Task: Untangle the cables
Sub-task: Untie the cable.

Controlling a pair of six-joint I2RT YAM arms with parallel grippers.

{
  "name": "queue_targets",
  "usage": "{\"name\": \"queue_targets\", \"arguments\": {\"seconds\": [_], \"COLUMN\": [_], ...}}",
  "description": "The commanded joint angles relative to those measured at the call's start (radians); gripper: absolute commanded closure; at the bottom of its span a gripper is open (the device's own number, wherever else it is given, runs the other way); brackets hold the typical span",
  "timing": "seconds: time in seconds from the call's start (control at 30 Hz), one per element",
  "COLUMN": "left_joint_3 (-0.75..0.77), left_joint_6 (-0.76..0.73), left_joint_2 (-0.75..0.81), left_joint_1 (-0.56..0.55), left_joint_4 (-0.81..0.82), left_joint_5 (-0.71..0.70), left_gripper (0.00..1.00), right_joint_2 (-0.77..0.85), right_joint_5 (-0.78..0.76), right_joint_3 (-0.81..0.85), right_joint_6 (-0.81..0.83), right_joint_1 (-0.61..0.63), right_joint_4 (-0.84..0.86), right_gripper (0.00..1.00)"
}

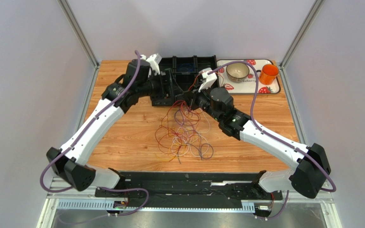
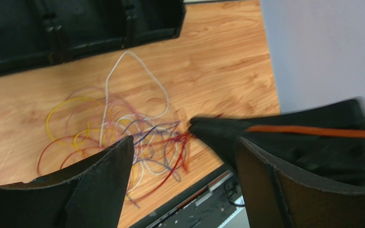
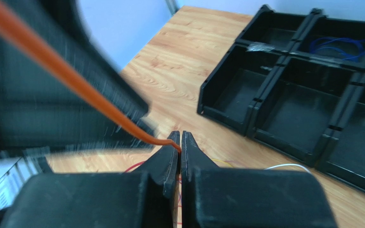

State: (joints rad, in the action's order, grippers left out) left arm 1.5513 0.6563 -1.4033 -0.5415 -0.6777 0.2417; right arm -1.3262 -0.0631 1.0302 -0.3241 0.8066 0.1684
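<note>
The cables (image 1: pixel 184 135) lie in a loose tangle of red, yellow, purple and white loops on the wooden table; in the left wrist view the cables (image 2: pixel 122 133) spread below the bins. My right gripper (image 3: pixel 180 142) is shut on an orange cable (image 3: pixel 75 85) that runs up and left from its tips. From above, the right gripper (image 1: pixel 190 99) hangs over the tangle's far edge. My left gripper (image 2: pixel 184 156) stands open with nothing between its fingers (image 2: pixel 108 180), and the orange cable (image 2: pixel 313 130) passes beside its right finger. From above, the left gripper (image 1: pixel 172 90) is close to the right one.
A black tray of bins (image 1: pixel 189 66) stands at the back, one bin holding a blue cable (image 3: pixel 336 45). To its right a strawberry-print tray (image 1: pixel 251 88) carries a bowl (image 1: pixel 237 71) and an orange cup (image 1: pixel 268 74). A black rail (image 1: pixel 189 183) runs along the near edge.
</note>
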Motion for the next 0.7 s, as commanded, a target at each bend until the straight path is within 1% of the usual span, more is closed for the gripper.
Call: {"name": "queue_targets", "arguments": {"seconds": [0.0, 0.13, 0.2, 0.27, 0.33, 0.43, 0.53, 0.67], "left_joint_3": [-0.143, -0.267, -0.307, -0.376, -0.422, -0.453, -0.471, -0.482], "left_joint_6": [-0.027, -0.044, -0.058, -0.075, -0.092, -0.11, -0.113, -0.1], "left_joint_2": [0.171, 0.305, 0.371, 0.404, 0.396, 0.353, 0.314, 0.262], "left_joint_1": [0.002, -0.008, -0.015, -0.02, -0.047, -0.104, -0.138, -0.147], "left_joint_4": [0.044, 0.07, 0.101, 0.176, 0.229, 0.277, 0.337, 0.386], "left_joint_5": [-0.091, -0.159, -0.148, -0.119, -0.096, -0.128, -0.139, -0.133], "left_gripper": [0.14, 0.13, 0.13, 0.13, 0.15, 0.16, 0.17, 0.18], "right_joint_2": [0.001, -0.018, -0.018, -0.011, -0.008, -0.007, -0.004, 0.01], "right_joint_5": [-0.133, -0.173, -0.178, -0.175, -0.169, -0.159, -0.15, -0.146], "right_joint_3": [0.077, 0.111, 0.122, 0.123, 0.133, 0.149, 0.157, 0.157], "right_joint_6": [-0.018, -0.042, -0.049, -0.061, -0.07, -0.081, -0.086, -0.093], "right_joint_1": [0.005, 0.003, 0.003, 0.003, 0.003, 0.003, 0.003, 0.005], "right_joint_4": [-0.213, -0.289, -0.3, -0.303, -0.313, -0.329, -0.342, -0.349], "right_gripper": [1.0, 1.0, 1.0, 1.0, 1.0, 1.0, 1.0, 1.0]}}
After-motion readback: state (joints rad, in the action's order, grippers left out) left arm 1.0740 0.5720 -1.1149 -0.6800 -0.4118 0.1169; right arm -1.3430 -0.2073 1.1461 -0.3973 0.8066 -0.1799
